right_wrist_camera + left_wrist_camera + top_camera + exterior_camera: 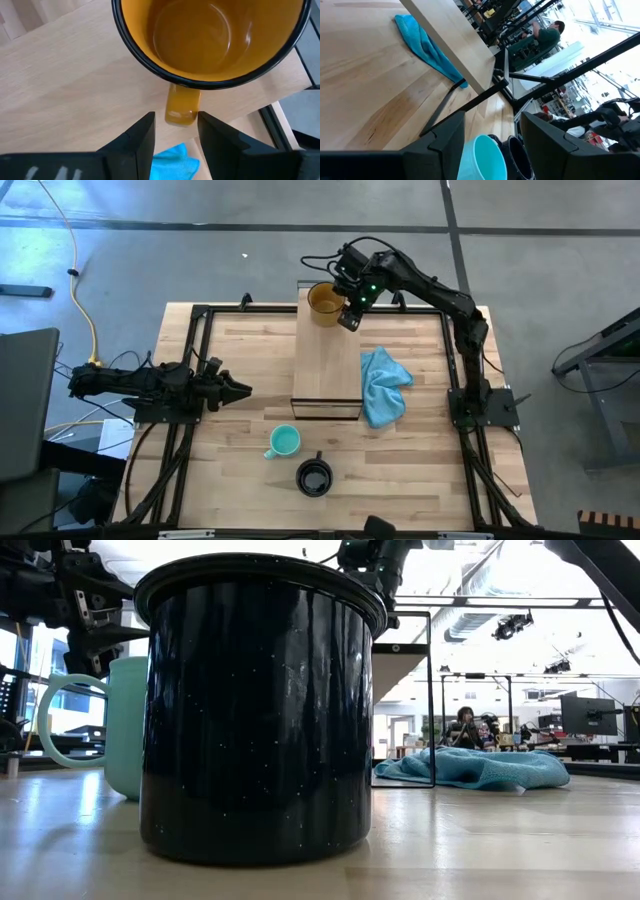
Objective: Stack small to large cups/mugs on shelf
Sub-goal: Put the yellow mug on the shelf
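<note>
While the right gripper (175, 131) hangs over the far end of the shelf (327, 365), its fingers stand apart on either side of the amber mug's handle (182, 105), not yet touching it, so nothing is held. The amber mug (325, 302) sits upright on the shelf's far end, handle toward the gripper. Likely step: releasing or re-gripping at the handle; either way, keep the fingers square to the handle and move straight along it so the mug doesn't twist or slide off the shelf edge close by. Teal mug (284, 442) and black mug (313, 477) wait on the table's near side, just beside each other. Blue cloth (384, 385) lies beside the shelf. Left gripper (238, 390) is parked at the table's left, fingers apart, empty.
</note>
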{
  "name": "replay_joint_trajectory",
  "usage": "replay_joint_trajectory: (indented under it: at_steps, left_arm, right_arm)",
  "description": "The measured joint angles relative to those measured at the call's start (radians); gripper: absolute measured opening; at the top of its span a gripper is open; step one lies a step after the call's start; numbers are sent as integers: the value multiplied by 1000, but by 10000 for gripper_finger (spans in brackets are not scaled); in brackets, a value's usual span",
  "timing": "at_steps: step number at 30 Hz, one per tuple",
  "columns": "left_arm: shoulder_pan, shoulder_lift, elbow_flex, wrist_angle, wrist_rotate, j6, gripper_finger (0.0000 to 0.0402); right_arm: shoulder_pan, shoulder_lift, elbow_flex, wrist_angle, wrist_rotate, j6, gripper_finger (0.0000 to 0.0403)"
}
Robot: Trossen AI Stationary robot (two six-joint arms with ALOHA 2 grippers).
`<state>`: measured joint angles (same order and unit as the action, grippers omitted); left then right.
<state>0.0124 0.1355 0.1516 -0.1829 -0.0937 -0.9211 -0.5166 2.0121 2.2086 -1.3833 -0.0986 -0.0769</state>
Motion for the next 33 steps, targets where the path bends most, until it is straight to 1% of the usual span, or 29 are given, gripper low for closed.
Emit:
replay_joint_trajectory:
  at_steps: [13,25,33]
  left_arm:
    - [0,0,0,1,0,-3,179]
    - [0,0,0,1,0,-3,179]
    - [0,0,0,0,0,-3,179]
  right_arm:
    - [2,0,0,26,27,2,140]
    - [2,6,-2,50,16,9,141]
    - [2,6,-2,50,16,20,169]
